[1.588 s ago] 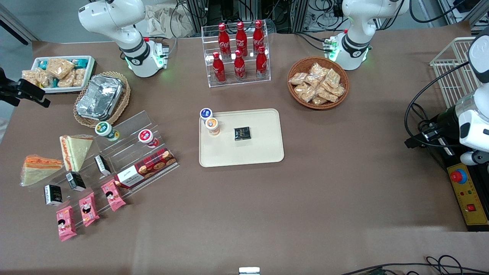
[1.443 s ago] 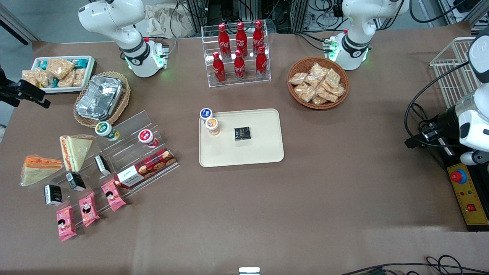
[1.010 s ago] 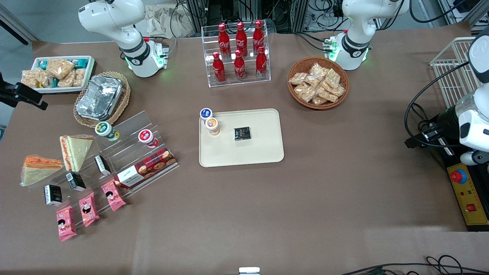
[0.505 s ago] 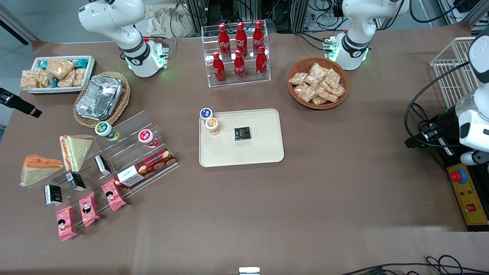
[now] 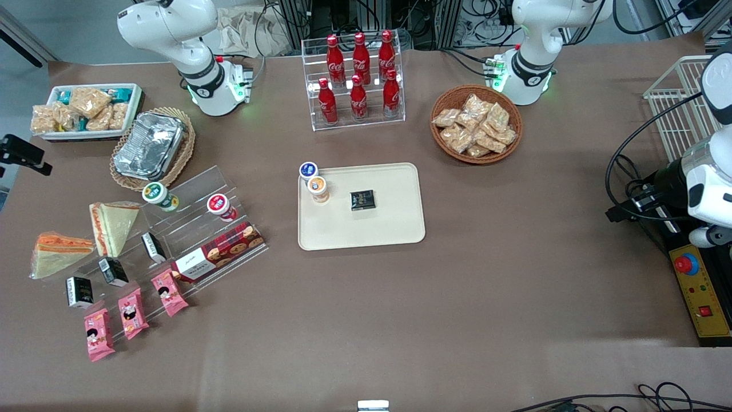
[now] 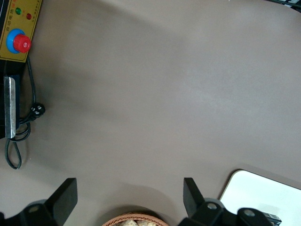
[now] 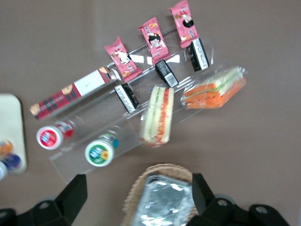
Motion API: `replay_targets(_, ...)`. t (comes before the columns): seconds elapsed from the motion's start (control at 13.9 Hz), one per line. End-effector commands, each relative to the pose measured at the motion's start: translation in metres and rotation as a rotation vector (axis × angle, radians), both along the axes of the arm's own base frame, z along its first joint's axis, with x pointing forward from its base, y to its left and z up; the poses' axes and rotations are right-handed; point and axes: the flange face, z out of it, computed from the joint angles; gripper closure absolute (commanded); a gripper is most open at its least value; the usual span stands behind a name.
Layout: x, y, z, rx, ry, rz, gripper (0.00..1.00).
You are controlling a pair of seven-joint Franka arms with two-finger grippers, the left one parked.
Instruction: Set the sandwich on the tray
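The sandwich (image 5: 57, 252), a clear-wrapped wedge with a thick orange band, lies on a clear stepped stand at the working arm's end; it also shows in the right wrist view (image 7: 214, 92). The cream tray (image 5: 389, 223) lies mid-table, far from it, holding two small cups and a dark packet; its corner shows in the right wrist view (image 7: 9, 127). My right gripper (image 7: 138, 197) is open and empty, high above the table over the foil container, well apart from the sandwich. In the front view only a black part of it (image 5: 23, 155) shows at the frame's edge.
A second wedge sandwich with a white bread face (image 5: 111, 226) leans on the same clear stepped stand (image 5: 189, 223) with cups, boxes and pink packets. A foil container in a wicker basket (image 5: 150, 146), a white snack tray (image 5: 86, 109), a cola rack (image 5: 357, 74) and a snack basket (image 5: 476, 123) stand farther back.
The black part of my right gripper has slid toward the working arm's end, almost out of the front view, and a little nearer the camera. Nothing on the table moved.
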Motion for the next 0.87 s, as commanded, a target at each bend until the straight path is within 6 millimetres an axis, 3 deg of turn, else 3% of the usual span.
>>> replay_targets(0.0, 0.0, -0.019, -0.002, -0.014, -0.003, 0.213, 0.01)
replay_targets(0.36, -0.007, -0.065, -0.025, -0.012, 0.034, 0.489, 0.01)
replay_targets(0.79, 0.006, -0.095, -0.06, -0.032, 0.083, 0.798, 0.01)
